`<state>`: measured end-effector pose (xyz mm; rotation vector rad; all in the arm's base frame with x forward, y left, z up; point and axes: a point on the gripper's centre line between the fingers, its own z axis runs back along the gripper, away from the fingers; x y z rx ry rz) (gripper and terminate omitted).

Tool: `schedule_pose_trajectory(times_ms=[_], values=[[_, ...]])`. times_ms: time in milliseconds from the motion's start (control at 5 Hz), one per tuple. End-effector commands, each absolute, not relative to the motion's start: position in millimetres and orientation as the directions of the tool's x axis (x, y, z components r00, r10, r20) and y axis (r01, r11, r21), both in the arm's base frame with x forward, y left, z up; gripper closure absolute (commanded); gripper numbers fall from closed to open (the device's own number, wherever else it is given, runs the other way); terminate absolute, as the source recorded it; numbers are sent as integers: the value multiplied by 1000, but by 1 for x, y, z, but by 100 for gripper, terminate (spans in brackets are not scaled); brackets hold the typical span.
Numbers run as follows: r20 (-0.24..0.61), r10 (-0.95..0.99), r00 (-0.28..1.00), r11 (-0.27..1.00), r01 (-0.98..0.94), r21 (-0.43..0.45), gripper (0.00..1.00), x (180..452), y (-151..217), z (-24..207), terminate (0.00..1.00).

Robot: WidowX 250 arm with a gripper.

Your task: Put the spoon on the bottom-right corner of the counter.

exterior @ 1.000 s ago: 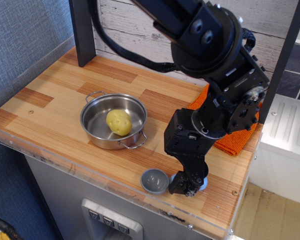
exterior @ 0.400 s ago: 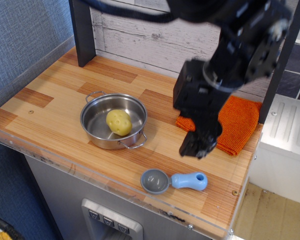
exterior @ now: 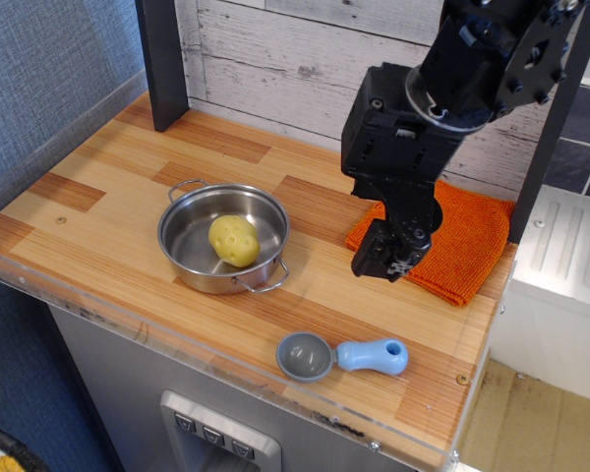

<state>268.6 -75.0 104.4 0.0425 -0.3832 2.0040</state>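
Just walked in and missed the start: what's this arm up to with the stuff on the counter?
The spoon lies flat near the front right of the counter, grey bowl to the left, blue handle to the right. The gripper holds nothing and hangs above the counter by the orange cloth, apart from the spoon. A steel pot with a potato inside sits left of it, untouched.
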Motion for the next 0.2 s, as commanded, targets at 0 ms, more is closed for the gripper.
schedule_pose_trajectory(times_ms=[0], values=[[155,876,-457,-403,-870,-285,0,268,-75,121,100]])
